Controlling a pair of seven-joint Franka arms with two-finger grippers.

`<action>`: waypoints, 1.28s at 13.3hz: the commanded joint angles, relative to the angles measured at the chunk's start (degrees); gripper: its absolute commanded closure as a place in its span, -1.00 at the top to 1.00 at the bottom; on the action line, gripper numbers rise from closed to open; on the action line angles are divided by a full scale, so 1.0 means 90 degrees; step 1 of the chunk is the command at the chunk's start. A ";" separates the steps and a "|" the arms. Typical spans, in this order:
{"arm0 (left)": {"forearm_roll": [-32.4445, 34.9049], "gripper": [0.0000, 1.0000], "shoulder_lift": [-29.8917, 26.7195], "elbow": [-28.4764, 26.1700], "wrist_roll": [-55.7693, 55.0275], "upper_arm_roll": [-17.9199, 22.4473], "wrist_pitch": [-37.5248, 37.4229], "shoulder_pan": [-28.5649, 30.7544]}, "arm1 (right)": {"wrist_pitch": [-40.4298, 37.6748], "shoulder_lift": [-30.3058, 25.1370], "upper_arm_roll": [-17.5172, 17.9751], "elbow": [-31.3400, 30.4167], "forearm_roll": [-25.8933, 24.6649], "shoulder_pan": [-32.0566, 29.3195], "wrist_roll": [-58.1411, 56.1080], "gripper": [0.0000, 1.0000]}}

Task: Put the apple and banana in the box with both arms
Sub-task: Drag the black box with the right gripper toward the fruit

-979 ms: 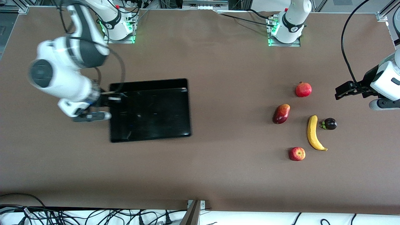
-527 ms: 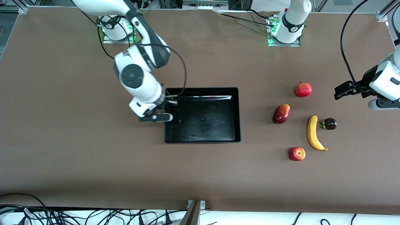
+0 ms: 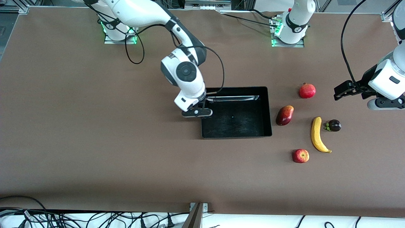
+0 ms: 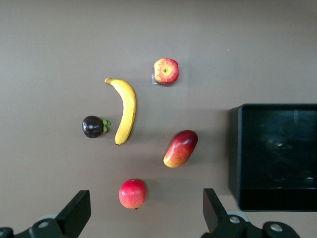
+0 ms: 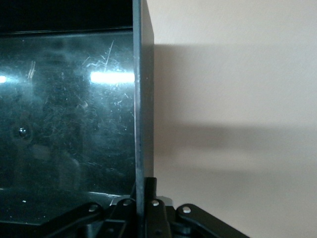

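Gripping the shallow glossy black plastic box (image 3: 267, 110) by its wall, right claw (image 3: 202, 111) should lower it to the table — left claw (image 3: 343, 91) hangs released high above the table, beside the round pinkish-red pomegranate (image 3: 307, 91).

The box (image 3: 236, 133) sat mid-table, the mango (image 3: 284, 115) just beside its wall toward the left arm's end. The pomegranate (image 3: 307, 91) lay farther from the front camera, the apple (image 3: 300, 155) nearer, the banana (image 3: 318, 135) beside the mangosteen (image 3: 333, 125)
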 commanded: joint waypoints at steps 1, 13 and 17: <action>-0.0173 1.00 -0.0007 0.0101 -0.0065 0.0224 -0.0114 -0.0307 | 0.0121 0.0155 -0.0243 0.0261 -0.0237 0.0348 0.0848 -1.00; -0.0192 1.00 -0.0163 0.0091 0.0013 0.1143 -0.0123 -0.1118 | 0.0279 0.0215 -0.0438 0.0231 -0.0814 0.0681 0.1105 1.00; -0.0202 1.00 -0.0134 0.0091 0.0023 0.1182 -0.0123 -0.1128 | -0.1037 -0.0925 -0.0789 0.0251 -0.0717 0.0370 0.0949 1.00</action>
